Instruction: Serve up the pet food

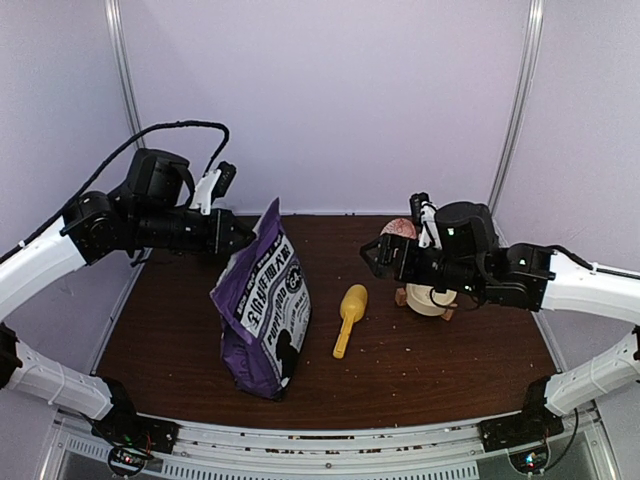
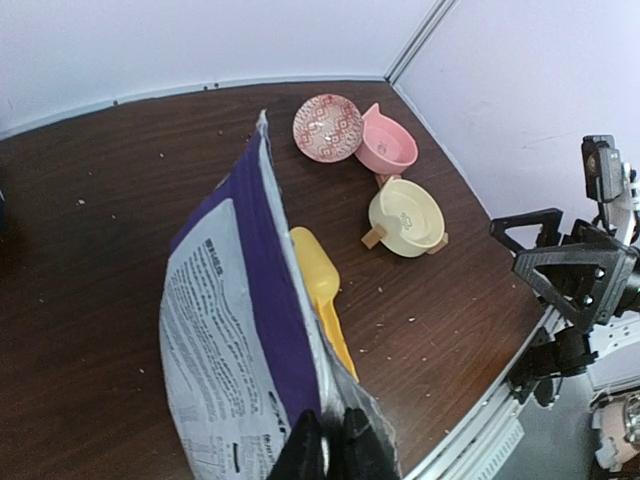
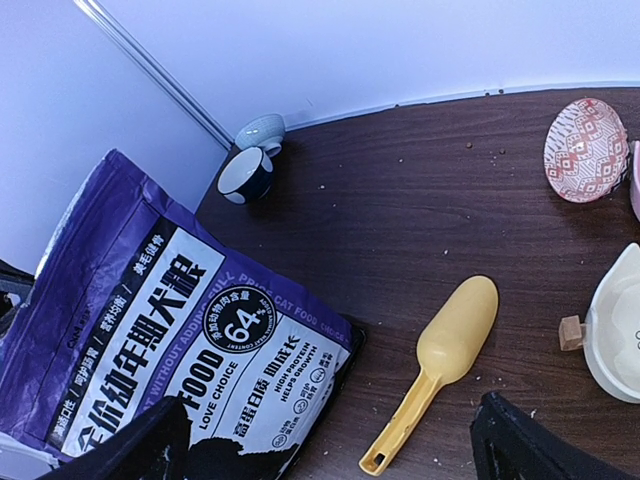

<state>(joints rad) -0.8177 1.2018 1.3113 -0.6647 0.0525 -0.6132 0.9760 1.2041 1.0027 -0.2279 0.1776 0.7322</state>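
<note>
Pet food unseen, presumed bagged.
Purple printed foil bag [image 1: 262,310] is clamped at its top by left gripper [image 2: 328,452]; right gripper [image 1: 375,256] is spread wide. Bag's top could sag were the pinch lost.

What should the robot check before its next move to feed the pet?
1. Left gripper pinching the purple bag at its top edge: ok.
2. Bag standing upright: ok.
3. Right gripper open and empty: ok.
4. Yellow scoop lying free beside the bag: ok.
5. Cream bowl empty and uncovered: ok.
6. Bag open, pet food reachable: cannot tell.
</note>
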